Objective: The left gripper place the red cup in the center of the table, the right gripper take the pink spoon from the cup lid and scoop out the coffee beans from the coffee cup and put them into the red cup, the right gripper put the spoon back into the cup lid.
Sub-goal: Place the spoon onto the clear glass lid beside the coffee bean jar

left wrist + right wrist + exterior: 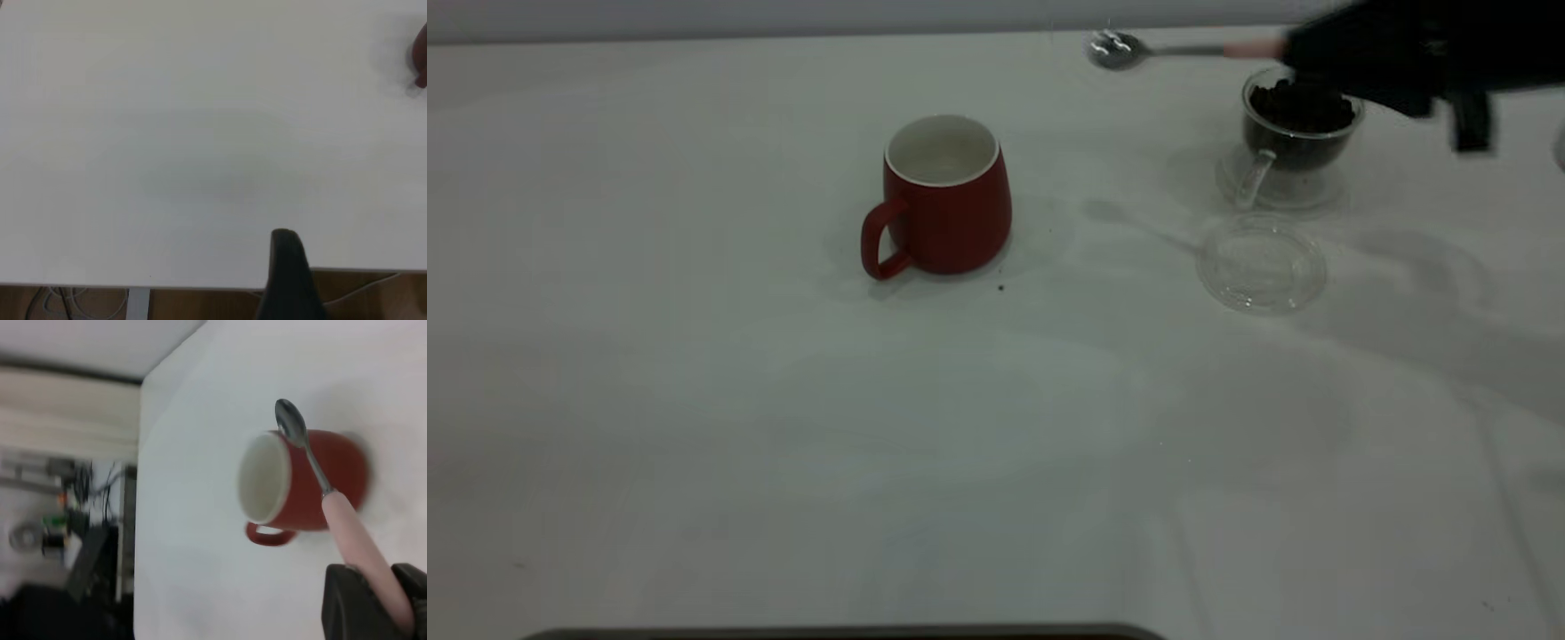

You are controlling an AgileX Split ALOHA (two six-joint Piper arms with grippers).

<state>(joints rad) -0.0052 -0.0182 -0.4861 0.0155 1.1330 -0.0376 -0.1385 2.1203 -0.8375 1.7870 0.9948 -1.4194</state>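
- The right gripper [373, 603] has its jaws clamped on the pink handle of the pink-handled metal spoon [1138, 50], which it holds level in the air; the bowl reaches far out from the jaws and looks empty, so scooping likely comes next
- Directly below those jaws sits the clear glass coffee cup [1294, 133], heaped with dark coffee beans [1303, 105]
- The clear round cup lid [1261, 264] lies flat on the white worktop [783, 444], near that cup, spoon gone from it
- The red ceramic cup [945, 196] stands upright mid-worktop, well apart from the jaws, looking empty inside
- One dark speck [1000, 287] lies just beside the red cup
- Nothing blocks the way between the two cups
- The left gripper [288, 277] hangs over bare worktop; whether its jaws are open I cannot tell
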